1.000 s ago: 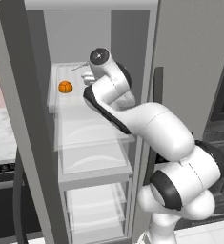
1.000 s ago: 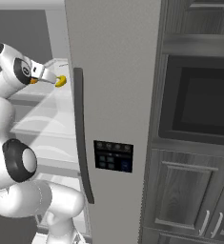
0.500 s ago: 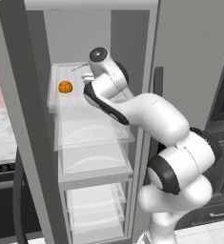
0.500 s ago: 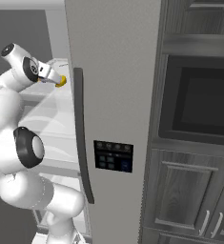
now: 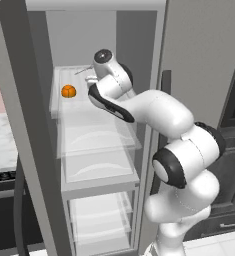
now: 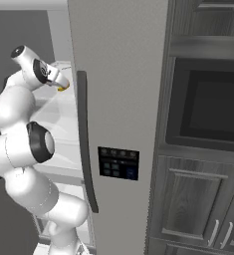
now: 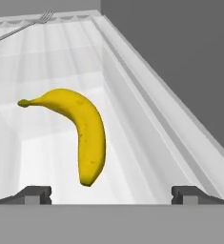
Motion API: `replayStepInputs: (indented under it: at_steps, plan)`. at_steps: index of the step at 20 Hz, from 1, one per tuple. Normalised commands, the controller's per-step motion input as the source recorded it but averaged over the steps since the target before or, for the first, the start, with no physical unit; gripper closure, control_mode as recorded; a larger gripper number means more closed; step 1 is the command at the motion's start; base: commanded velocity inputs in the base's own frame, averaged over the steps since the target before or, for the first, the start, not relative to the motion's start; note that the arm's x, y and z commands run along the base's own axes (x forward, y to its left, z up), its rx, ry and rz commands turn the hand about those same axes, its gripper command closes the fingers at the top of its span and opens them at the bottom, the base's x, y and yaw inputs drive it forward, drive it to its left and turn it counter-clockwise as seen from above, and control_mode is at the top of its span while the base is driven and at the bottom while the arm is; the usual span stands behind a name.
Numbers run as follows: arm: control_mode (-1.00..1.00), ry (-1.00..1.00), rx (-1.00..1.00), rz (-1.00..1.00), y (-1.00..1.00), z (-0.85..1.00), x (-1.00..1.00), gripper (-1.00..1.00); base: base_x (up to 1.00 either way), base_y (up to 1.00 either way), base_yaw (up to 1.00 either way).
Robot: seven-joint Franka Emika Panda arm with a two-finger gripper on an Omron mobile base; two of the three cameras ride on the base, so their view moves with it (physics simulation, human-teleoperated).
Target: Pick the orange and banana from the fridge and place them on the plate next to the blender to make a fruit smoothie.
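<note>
Now the claw (image 7: pixel 111 193) is wide open above the banana (image 7: pixel 80 131), and if it drops off-centre it might push the banana along the fridge shelf (image 7: pixel 147 124).

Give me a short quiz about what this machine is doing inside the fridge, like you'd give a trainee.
1. True or false: the claw is already gripping the banana.
2. What else lies on the same shelf, far behind the banana?
A. a fork
B. a cup
C. a bottle
3. Fill in: in the left base view, the ______ sits on the shelf to the left of the arm.

Key:
1. False. The claw is open, with the banana lying just ahead of it.
2. A, a fork.
3. orange
</note>
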Motion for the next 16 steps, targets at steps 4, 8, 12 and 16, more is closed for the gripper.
replayStepInputs:
  at_steps: [4,8,12,16]
  plan:
    - [-1.0,0.0,0.02,0.0,-0.01,-0.31,0.19,-1.0,0.0,0.0,0.0]
    - [-1.0,0.0,0.03,0.0,-0.03,-0.21,0.37,-1.0,0.0,0.0,0.0]
    - [-1.0,0.0,0.0,0.0,-0.01,-0.11,0.44,-1.0,0.0,0.0,0.0]
    - [-1.0,0.0,0.0,0.0,0.0,-0.03,0.46,-1.0,0.0,0.0,0.0]
